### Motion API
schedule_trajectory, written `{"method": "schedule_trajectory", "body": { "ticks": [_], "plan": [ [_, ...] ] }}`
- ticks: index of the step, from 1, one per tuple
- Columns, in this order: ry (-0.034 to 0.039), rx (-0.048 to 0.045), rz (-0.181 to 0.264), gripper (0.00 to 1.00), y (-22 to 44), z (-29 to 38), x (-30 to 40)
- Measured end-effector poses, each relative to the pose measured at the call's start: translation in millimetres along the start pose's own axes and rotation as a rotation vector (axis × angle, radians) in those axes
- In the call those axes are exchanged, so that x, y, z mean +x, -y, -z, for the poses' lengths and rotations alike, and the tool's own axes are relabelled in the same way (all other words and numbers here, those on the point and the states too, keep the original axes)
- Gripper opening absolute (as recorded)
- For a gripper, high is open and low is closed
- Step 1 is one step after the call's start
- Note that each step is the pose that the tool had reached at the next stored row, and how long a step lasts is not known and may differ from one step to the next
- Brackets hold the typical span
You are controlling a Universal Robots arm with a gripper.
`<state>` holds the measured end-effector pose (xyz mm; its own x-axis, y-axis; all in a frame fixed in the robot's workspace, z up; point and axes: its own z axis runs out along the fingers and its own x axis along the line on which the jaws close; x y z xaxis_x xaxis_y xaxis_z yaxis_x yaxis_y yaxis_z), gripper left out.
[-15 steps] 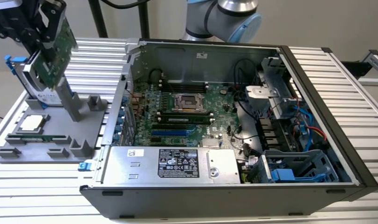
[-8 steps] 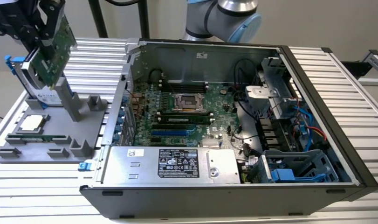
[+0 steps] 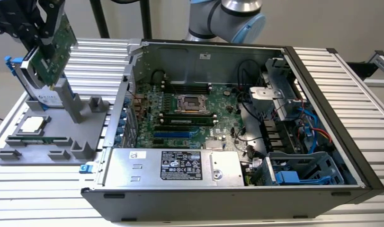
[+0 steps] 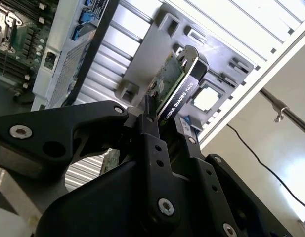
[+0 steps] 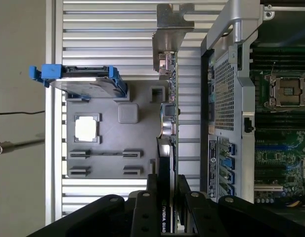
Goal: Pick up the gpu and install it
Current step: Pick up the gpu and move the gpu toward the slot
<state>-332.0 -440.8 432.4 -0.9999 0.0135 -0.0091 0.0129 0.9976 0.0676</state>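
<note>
Gpu is pinched edge-on between the black jaws, clamped on both faces, above the grey tray.

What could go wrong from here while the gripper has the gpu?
The gripper grips the gpu near its middle, but the long card may tilt or slip. The hard drive stands close beside it and could be knocked. The case wall lies between card and motherboard; the bracket might catch it.

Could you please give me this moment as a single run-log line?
end effector: shut on gpu | gpu: over gray tray, outside open computer case | install: not yet done
</note>
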Motion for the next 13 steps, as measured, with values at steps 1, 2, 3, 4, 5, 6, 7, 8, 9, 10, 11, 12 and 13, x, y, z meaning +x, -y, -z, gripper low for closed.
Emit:
{"method": "schedule_trajectory", "body": {
  "ticks": [1,2,3,4,5,6,7,8,9,10,11,12,13],
  "plan": [
    [0.0000,0.0000,0.000,0.00,0.0,0.0,0.0],
    [0.0000,0.0000,0.000,0.00,0.0,0.0,0.0],
    [0.0000,0.0000,0.000,0.00,0.0,0.0,0.0],
    [0.0000,0.0000,0.000,0.00,0.0,0.0,0.0],
    [0.0000,0.0000,0.000,0.00,0.0,0.0,0.0],
    [0.0000,0.0000,0.000,0.00,0.0,0.0,0.0],
    [-0.0001,0.0001,0.000,0.00,0.0,0.1,-0.1],
    [-0.0002,0.0001,0.000,0.00,0.0,0.2,-0.4],
    [-0.0002,0.0001,0.000,0.00,0.0,0.2,-1.0],
    [-0.0001,0.0001,0.000,0.00,0.0,0.1,-1.6],
    [0.0000,-0.0001,0.000,0.00,0.0,0.0,-2.5],
    [-0.0001,0.0000,0.000,0.00,0.0,0.0,-3.6],
    [0.0000,0.0000,0.000,0.00,0.0,0.0,-4.5]
  ]
}}
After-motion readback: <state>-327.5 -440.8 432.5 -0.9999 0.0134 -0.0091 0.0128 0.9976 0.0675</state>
